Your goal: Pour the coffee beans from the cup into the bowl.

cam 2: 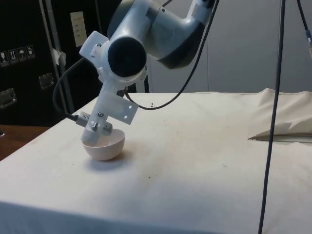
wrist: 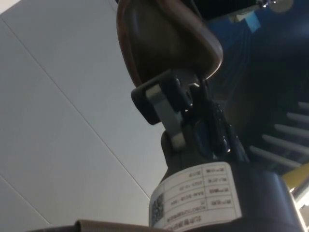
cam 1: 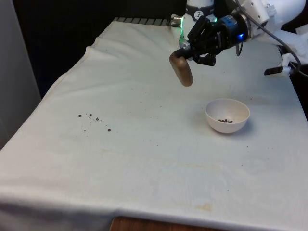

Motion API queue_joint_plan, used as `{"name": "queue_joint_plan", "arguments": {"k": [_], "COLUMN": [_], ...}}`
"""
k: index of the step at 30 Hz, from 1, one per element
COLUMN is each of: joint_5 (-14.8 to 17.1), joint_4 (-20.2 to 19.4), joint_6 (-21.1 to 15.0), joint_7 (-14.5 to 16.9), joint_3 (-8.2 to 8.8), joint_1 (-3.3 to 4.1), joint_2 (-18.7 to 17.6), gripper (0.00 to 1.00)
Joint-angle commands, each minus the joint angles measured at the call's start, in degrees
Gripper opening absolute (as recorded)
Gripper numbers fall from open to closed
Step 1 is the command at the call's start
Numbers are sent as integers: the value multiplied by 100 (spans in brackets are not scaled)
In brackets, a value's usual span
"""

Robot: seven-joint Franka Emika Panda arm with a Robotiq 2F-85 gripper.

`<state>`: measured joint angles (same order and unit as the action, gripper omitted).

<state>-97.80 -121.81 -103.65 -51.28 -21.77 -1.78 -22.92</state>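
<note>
1. Across the white tablecloth (cam 1: 144, 159) wide open room lies toward the front view's left and near edge, broken by a few spilled coffee beans (cam 1: 94, 120).
2. Black gripper (cam 1: 188, 52) hangs above the cloth, fingers (wrist: 161, 104) clamped on a brown cup (cam 1: 181, 69), tilted.
3. White bowl (cam 1: 227, 115) stands on the cloth below the cup, toward the front view's right, apart, holding some beans.
</note>
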Motion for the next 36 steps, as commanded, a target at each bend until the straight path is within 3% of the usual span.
{"name": "queue_joint_plan", "arguments": {"k": [1,2,4,9,10,11,18,19,20,27,28,29,34,36], "joint_5": [34,120,206,476,395,521,871,791,911,1255,1192,1301,1541,1524], "joint_4": [0,-46,-57,-115,-63,-126,-195,-149,-201,-258,-218,-264,-286,-252], "joint_6": [-6,-132,-143,-155,-23,-155,-155,-46,-149,-138,-46,-138,-126,-46], "joint_7": [0,46,52,57,0,57,52,6,52,52,6,52,34,0], "joint_3": [0,-17,-17,-11,6,-11,-6,11,-11,-11,6,-11,-17,6], "joint_1": [0,-52,-57,-57,0,-57,-46,0,-46,-40,0,-34,-34,0], "joint_2": [0,57,69,126,63,132,195,143,201,246,201,252,269,229], "gripper": [0,0,0,0,0,0,0,0,0,0,0,0,0,0]}}
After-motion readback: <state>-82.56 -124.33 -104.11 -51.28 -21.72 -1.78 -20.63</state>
